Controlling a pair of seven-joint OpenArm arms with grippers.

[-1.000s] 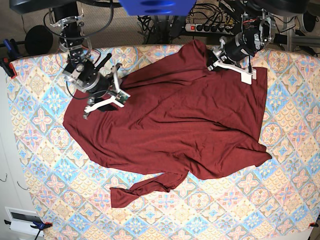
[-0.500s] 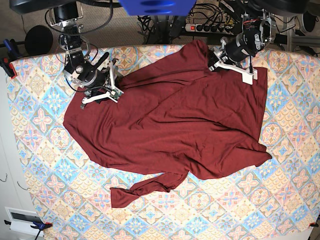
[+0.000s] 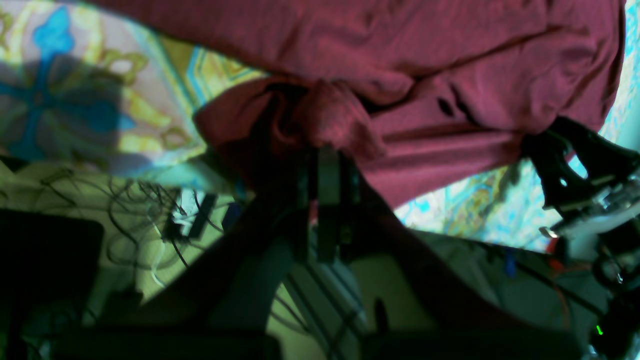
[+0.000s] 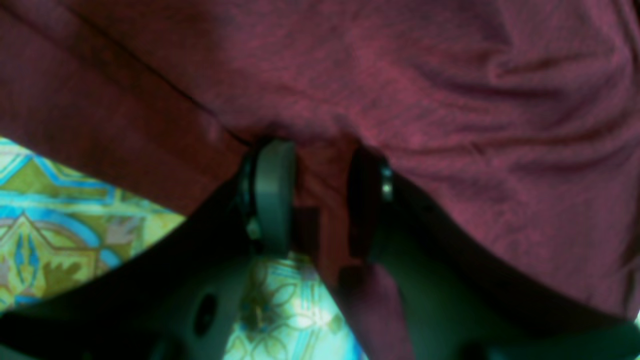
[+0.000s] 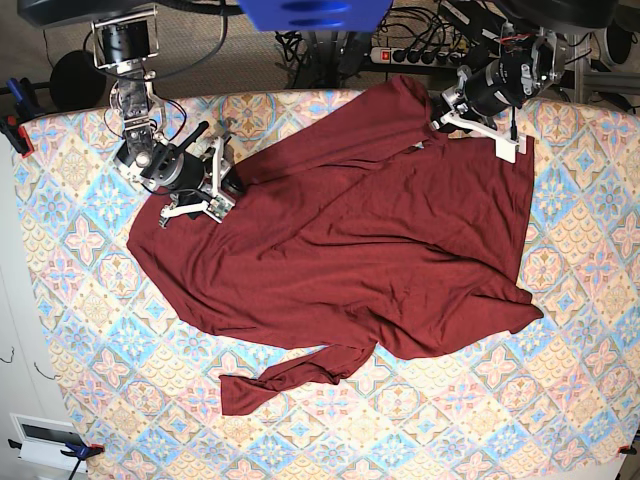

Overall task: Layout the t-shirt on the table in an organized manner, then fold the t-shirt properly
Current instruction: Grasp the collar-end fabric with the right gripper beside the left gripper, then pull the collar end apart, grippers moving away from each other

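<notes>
**A:** Where is your t-shirt [image 5: 360, 250] right now?

**B:** It lies spread but rumpled across the middle of the table [image 5: 560, 400], a twisted strip of it trailing toward the near left. Its far edge reaches the table's far side.

**A:** And your left gripper [image 5: 448, 112]?

**B:** You have it at the far right, jaws closed on a bunched fold of the t-shirt; the wrist view shows the cloth gathered at the fingertips.

**A:** Your right gripper [image 5: 222, 178]?

**B:** It sits at the far left, on the t-shirt's edge. Its fingers [image 4: 272, 192] stand partly apart with maroon fabric beneath them, so you are holding nothing there.

**A:** Anything beyond the table?

**B:** A power strip [image 5: 415, 55] and cables on the floor.
</notes>
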